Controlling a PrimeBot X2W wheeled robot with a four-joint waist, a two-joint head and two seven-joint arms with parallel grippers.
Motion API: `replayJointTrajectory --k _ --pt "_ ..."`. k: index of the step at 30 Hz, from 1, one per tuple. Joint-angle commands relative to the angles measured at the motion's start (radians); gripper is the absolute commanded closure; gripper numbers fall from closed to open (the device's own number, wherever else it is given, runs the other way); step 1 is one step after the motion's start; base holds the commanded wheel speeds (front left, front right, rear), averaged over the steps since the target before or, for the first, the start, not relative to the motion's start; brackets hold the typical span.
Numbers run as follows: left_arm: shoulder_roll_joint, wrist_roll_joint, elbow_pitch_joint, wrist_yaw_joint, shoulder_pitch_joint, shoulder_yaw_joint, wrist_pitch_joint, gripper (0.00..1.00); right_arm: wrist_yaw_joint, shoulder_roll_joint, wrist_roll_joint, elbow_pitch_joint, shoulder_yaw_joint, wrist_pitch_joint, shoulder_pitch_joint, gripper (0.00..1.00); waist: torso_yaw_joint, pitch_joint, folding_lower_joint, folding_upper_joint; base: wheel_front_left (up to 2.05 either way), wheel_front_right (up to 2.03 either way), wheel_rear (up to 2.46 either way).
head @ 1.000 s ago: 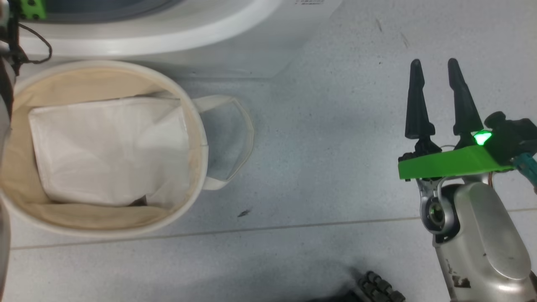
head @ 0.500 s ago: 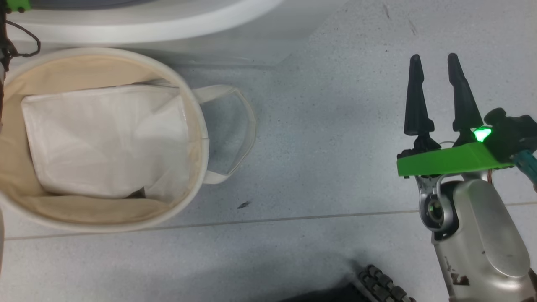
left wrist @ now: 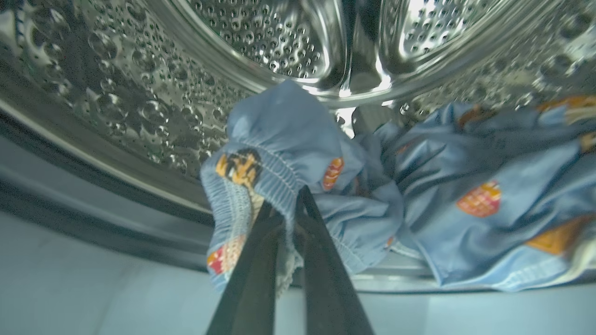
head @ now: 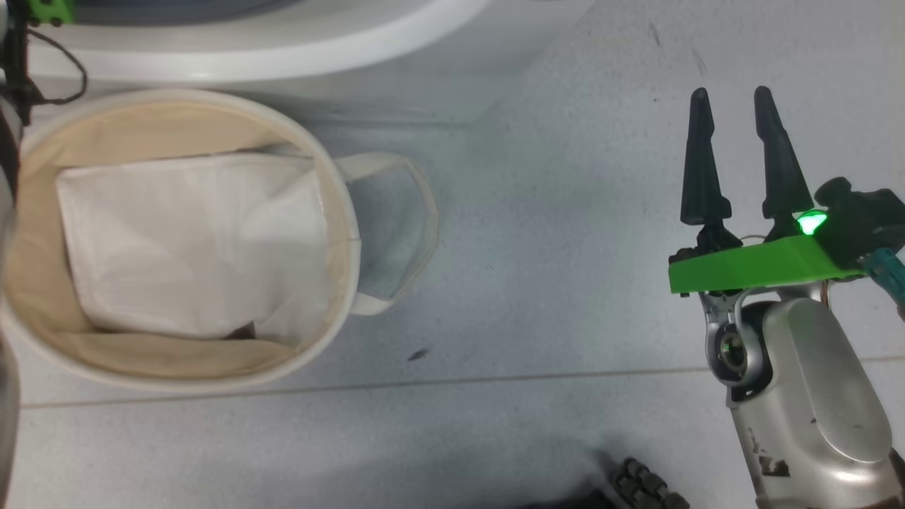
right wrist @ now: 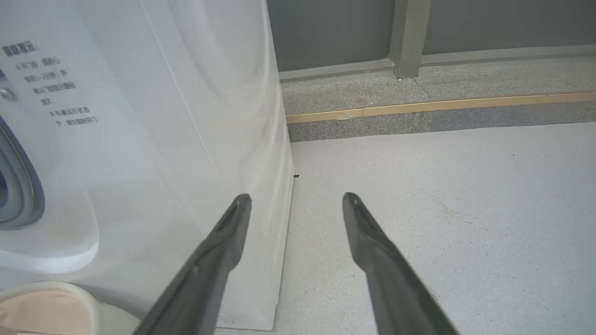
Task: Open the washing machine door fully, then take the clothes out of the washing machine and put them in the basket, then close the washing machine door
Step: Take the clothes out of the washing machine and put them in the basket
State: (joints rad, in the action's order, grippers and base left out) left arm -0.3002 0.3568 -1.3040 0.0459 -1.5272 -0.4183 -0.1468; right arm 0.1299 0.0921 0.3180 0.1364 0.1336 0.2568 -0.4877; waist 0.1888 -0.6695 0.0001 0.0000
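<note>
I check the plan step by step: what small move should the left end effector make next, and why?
Probably draw the left end effector slowly back out of the drum: its fingers look shut on a gathered fold of the clothes, most of which lie inside, and none are in the basket yet.

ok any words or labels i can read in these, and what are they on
washing machine, white front, right wrist view: several lines of small grey Chinese print, too blurred to quote.
clothes, left wrist view: orange printed patches, no script legible.
No other text is readable.
</note>
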Motion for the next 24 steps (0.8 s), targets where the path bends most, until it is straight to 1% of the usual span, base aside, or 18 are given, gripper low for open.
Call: replayJointTrajectory --k 1,3,7,8,10,12,16,19,24 --pt "-0.034 0.011 0.026 -0.013 -0.001 0.019 -0.027 1.0 0.001 -0.003 -0.005 -0.024 0.013 0.005 0.022 0.0 -0.008 0.018 -0.0001 0.0 0.0 0.0 0.0" --pt "-0.032 0.032 0.032 -0.038 0.023 0.034 -0.072 1.0 0.001 0.0 -0.003 -0.017 0.016 0.005 0.024 0.0 -0.015 0.041 -0.0001 0.0 0.0 0.0 0.0" --pt "-0.024 0.068 0.078 -0.118 0.088 0.057 -0.11 1.0 0.001 0.008 0.003 0.001 0.023 0.005 0.032 0.0 -0.032 0.099 -0.0001 0.0 0.0 0.0 0.0" --pt "-0.022 0.082 0.098 -0.133 0.109 0.069 -0.113 1.0 0.001 0.01 0.004 0.006 0.024 0.005 0.036 0.0 -0.037 0.116 -0.0001 0.0 0.0 0.0 0.0" --pt "-0.03 0.097 0.189 -0.152 0.155 0.096 -0.114 1.0 0.001 0.013 0.007 0.018 0.027 0.005 0.044 0.0 -0.047 0.148 -0.0001 0.0 0.0 0.0 0.0" --pt "-0.038 0.111 0.29 -0.161 0.223 0.138 -0.114 1.0 0.001 0.014 0.009 0.032 0.03 0.005 0.056 0.0 -0.056 0.183 -0.0001 0.0 0.0 0.0 0.0" --pt "-0.047 0.098 0.496 -0.17 0.38 0.22 -0.115 1.0 0.001 0.017 0.015 0.055 0.039 0.005 0.083 0.0 -0.068 0.255 -0.0001 0.0 0.0 0.0 0.0" --pt "-0.036 0.092 0.619 -0.174 0.496 0.276 -0.115 1.0 0.001 0.021 0.022 0.065 0.041 0.005 0.102 0.0 -0.076 0.301 -0.0001 0.0 0.0 0.0 0.0" --pt "-0.024 0.084 0.83 -0.176 0.654 0.332 -0.115 1.0 0.001 0.027 0.029 0.08 0.044 0.005 0.128 0.0 -0.093 0.362 -0.0001 0.0 0.0 0.0 0.0"
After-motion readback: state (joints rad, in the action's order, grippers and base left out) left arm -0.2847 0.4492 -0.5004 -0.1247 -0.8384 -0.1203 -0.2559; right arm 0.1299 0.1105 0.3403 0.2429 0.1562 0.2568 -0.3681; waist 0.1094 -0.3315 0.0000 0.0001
